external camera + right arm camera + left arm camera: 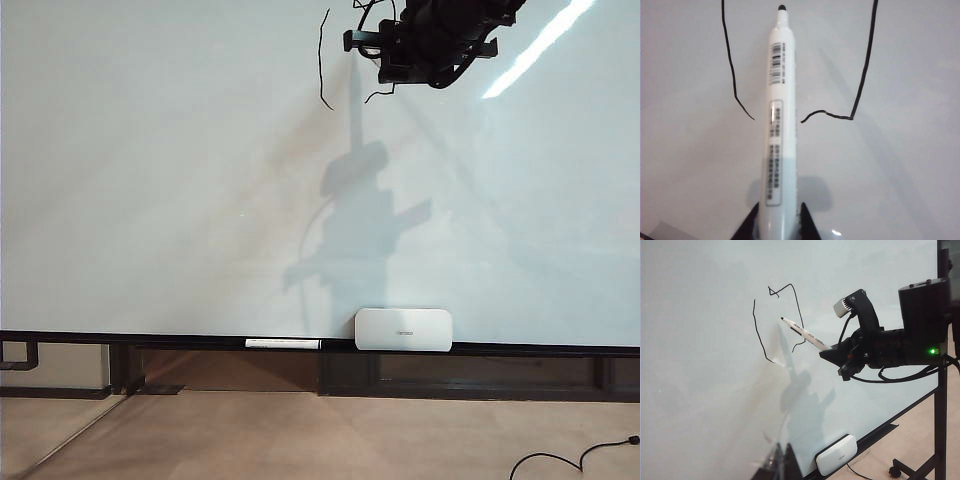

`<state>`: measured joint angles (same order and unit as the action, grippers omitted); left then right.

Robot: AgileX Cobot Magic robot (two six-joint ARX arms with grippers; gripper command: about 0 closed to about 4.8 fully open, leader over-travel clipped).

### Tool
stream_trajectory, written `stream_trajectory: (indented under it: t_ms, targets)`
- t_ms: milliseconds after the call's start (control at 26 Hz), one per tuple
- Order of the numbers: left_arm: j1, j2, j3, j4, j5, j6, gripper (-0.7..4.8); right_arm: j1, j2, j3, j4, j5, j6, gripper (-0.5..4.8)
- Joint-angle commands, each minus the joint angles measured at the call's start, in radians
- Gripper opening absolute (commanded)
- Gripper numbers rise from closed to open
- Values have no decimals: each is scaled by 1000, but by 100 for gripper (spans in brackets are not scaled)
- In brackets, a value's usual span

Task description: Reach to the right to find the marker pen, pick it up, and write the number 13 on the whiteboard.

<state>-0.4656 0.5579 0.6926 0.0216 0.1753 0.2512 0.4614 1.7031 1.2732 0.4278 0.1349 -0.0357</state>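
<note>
Glossy whiteboard [700, 405] carries black strokes [760, 335]; right end effector [840, 357] pinches the marker pen [805, 333] (tip near them); left end effector closed, empty.

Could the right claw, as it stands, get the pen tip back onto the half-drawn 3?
Probably yes. The right claw grips the white marker pen, whose black tip points at the glossy pale whiteboard just beside the unfinished black 3. Nothing stands between them.
</note>
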Motion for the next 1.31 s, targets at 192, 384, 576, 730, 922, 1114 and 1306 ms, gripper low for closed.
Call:
stream_trajectory:
  t_ms: [192,384,576,730,922,1114,1306]
  targets:
    - [0,-2,6,10,-12,11,-6,-11,15,5,3,0,-2,-6]
    - [0,-2,6,10,-22,15,-6,-11,20,5,4,-3,2,-6]
    - [0,-2,6,10,-22,27,-6,-11,20,5,13,-2,2,-6]
    - [0,-2,6,10,-22,27,-6,-11,20,5,13,-2,2,-6]
    - [0,-3,6,10,-22,27,-6,-11,20,5,12,22,2,-6]
    - [0,-3,6,10,-22,27,-6,-11,19,5,1,99,2,-6]
    - [0,-3,6,9,-22,30,-6,-11,14,5,-34,166,6,-6]
